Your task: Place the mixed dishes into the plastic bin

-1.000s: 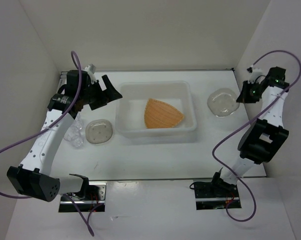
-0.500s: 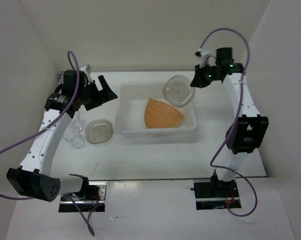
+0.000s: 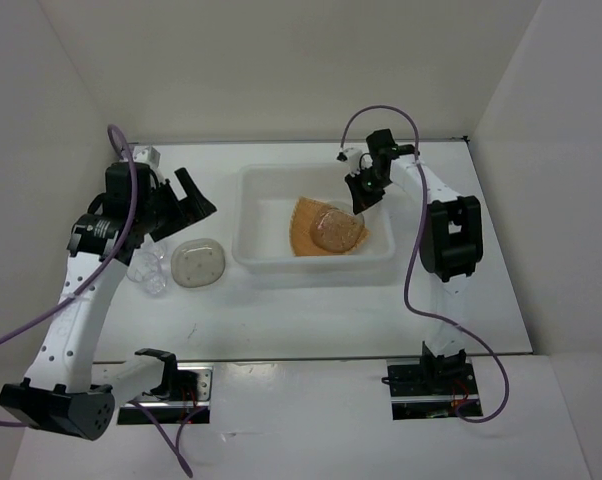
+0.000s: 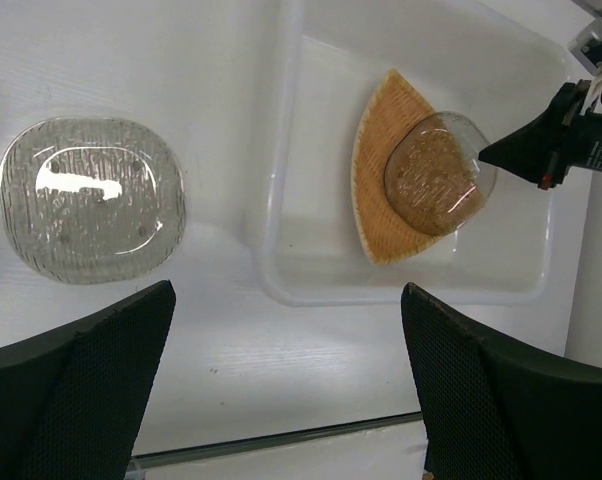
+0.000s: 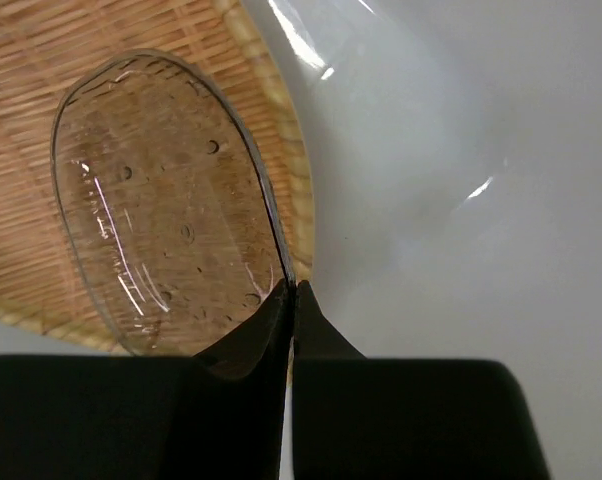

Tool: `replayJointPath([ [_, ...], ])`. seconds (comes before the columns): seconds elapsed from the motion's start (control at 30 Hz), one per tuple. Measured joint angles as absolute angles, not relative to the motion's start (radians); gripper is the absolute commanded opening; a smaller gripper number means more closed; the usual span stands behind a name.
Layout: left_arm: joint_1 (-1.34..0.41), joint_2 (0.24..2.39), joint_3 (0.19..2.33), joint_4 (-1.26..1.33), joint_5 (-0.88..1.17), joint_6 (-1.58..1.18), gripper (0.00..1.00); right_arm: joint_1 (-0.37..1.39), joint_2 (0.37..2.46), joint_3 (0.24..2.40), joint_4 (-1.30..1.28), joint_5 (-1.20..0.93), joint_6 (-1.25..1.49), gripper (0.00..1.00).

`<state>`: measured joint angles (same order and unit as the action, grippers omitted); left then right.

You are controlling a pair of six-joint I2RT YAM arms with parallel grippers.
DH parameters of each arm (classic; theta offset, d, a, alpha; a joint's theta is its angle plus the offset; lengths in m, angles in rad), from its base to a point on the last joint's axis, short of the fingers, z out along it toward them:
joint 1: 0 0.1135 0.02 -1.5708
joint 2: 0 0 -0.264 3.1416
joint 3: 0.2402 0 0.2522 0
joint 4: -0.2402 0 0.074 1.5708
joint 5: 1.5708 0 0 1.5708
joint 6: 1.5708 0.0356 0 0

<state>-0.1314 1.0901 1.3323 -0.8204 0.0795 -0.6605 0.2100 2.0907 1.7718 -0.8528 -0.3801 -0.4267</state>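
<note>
The translucent white plastic bin (image 3: 251, 215) stands mid-table with the tan-orange woven plate (image 3: 303, 228) lying inside it. My right gripper (image 3: 357, 203) is shut on the rim of a pale-grey translucent dish (image 3: 335, 228), holding it tilted over the plate inside the bin; the right wrist view shows the dish (image 5: 161, 200) pinched at its edge above the plate (image 5: 21, 150). A second translucent dish (image 3: 199, 262) lies on the table left of the bin, also in the left wrist view (image 4: 91, 212). Small clear cups (image 3: 149, 272) sit further left. My left gripper (image 3: 196, 195) is open and empty above the table.
White walls enclose the table on the left, back and right. The bin's near wall (image 4: 401, 292) and the right gripper (image 4: 556, 145) show in the left wrist view. A dark seam (image 4: 281, 440) marks the table's edge there.
My right gripper carried the translucent dish from the table's right side leftward and down into the bin, over the woven plate. My left arm drew back slightly to the left.
</note>
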Motion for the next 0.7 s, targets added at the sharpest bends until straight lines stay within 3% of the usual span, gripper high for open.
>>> replayJointPath([
  [0.17,-0.127,1.084,1.287,-0.848,0.056,-0.667,1.00,0.210,2.138,1.827,-0.853,-0.351,-0.442,0.07],
  [0.3,-0.124,1.084,1.261,-0.890,0.014,-0.686,1.00,0.210,2.181,1.885,-0.859,-0.353,-0.445,0.44],
  [0.7,-0.123,1.082,1.092,-0.863,0.010,-0.715,1.00,0.204,2.218,2.004,-0.957,-0.429,-0.484,0.74],
])
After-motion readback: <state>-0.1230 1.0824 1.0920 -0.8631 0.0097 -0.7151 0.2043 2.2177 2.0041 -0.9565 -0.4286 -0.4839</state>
